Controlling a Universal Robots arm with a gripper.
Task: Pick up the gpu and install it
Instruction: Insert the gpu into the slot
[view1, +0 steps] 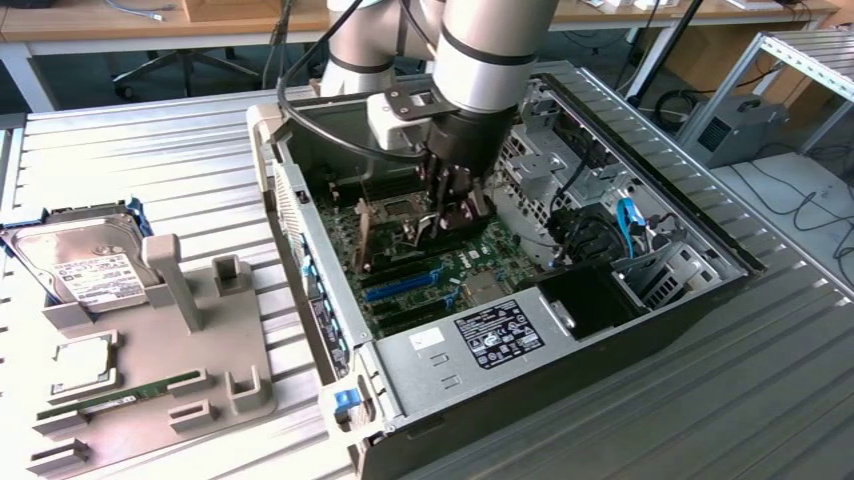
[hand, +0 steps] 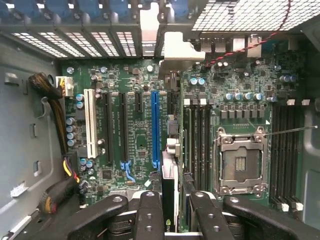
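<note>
A: Start big — what fills the frame?

B: The open computer case (view1: 400, 400) lies on the slatted bench (view1: 747, 400), across the centre and right of the exterior view. The arm reaches down into it at upper centre, over the motherboard (hand: 140, 145).

A: And the hand?

B: The hand (view1: 447, 215) hangs just above the board, clamped on the gpu (hand: 170, 190) — a thin dark card seen edge-on between the fingers (hand: 150, 215) at the bottom centre of the wrist view.

A: How does the card lie to the slots?

B: Its long axis runs parallel to the blue slot (hand: 155, 127), which sits just left of the card's line in the wrist frame, so I judge the offset is sideways, not rotational.

A: Anything outside the case?

B: At the exterior view's left, a grey tray (view1: 200, 400) holds the hard drive (view1: 80, 265) and a memory stick (view1: 120, 395).
</note>
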